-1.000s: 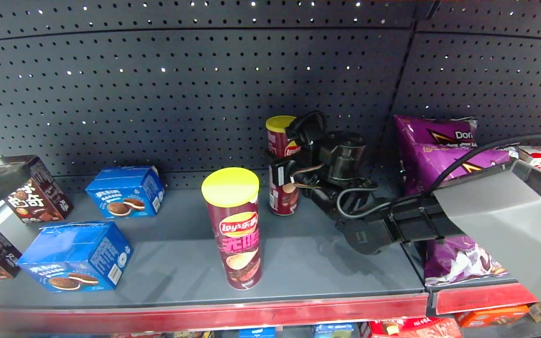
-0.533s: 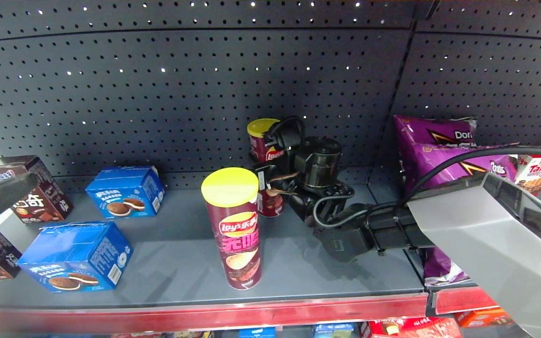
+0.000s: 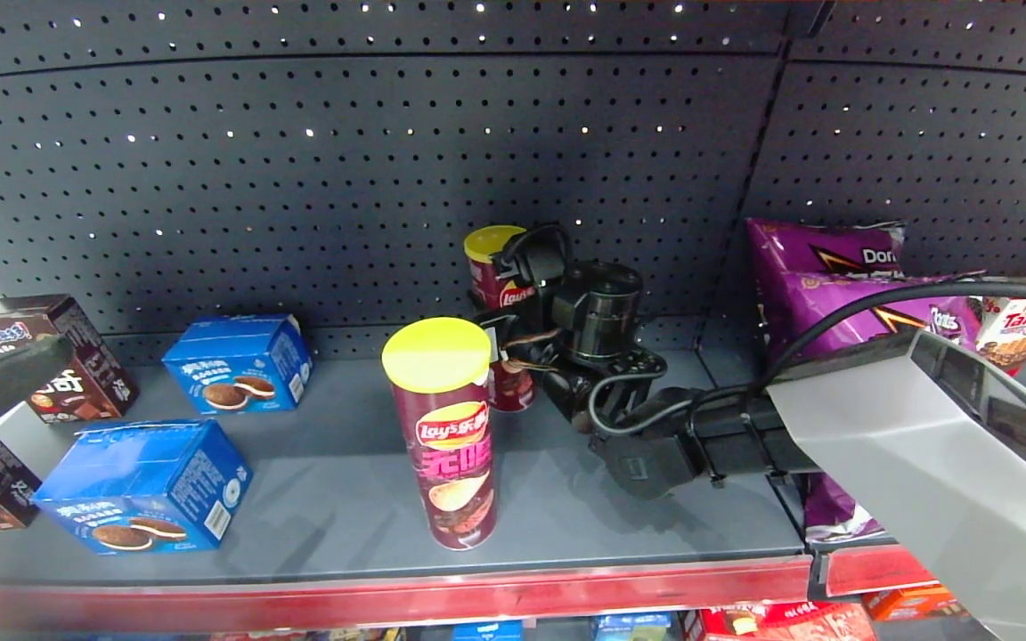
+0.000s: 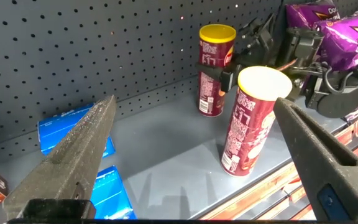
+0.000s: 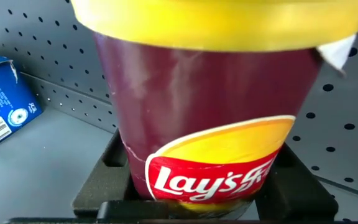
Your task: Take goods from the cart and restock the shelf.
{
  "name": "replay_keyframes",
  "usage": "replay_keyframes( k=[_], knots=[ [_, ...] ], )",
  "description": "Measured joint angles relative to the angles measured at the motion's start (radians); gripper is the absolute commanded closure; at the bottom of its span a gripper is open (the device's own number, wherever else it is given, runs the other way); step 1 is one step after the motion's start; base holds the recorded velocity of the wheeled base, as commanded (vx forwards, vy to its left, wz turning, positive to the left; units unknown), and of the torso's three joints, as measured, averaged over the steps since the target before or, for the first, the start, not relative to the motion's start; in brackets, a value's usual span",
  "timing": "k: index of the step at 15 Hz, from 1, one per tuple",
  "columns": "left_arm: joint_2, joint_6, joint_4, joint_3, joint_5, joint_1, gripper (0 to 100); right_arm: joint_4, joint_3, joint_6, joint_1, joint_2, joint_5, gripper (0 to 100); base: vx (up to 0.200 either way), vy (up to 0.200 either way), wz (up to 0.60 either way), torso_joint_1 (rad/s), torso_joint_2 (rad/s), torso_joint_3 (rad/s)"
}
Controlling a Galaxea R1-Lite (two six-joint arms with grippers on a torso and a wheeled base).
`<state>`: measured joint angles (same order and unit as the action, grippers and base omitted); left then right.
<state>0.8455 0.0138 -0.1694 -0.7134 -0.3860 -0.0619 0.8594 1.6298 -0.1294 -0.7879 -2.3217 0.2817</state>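
The right tool (image 3: 502,345) is gripping an upright chip can (image 3: 486,267) near the back of the shelf (image 3: 317,499), behind the front can (image 3: 442,427). The left tool (image 4: 194,106) is hanging open and empty. The base should probably be sitting flat before release.

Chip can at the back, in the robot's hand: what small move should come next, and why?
Probably open the right hand and let go: the rear can looks upright with its base on the shelf, near the pegboard, behind the front can.
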Motion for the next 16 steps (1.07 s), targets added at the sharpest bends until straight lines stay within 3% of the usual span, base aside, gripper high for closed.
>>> replay_keyframes(
  k=[6, 16],
  knots=[
    [0.0, 0.0, -0.001, -0.001, -0.002, -0.001, 0, -0.029, 0.087, -0.016, -0.001, -0.026, 0.02, 100, 0.0, 0.0, 0.0, 0.0, 0.0, 0.0],
    [-0.002, 0.0, -0.001, 0.011, -0.003, -0.004, 0, -0.05, 0.088, -0.021, -0.004, -0.028, 0.047, 100, 0.0, 0.0, 0.0, 0.0, 0.0, 0.0]
  ],
)
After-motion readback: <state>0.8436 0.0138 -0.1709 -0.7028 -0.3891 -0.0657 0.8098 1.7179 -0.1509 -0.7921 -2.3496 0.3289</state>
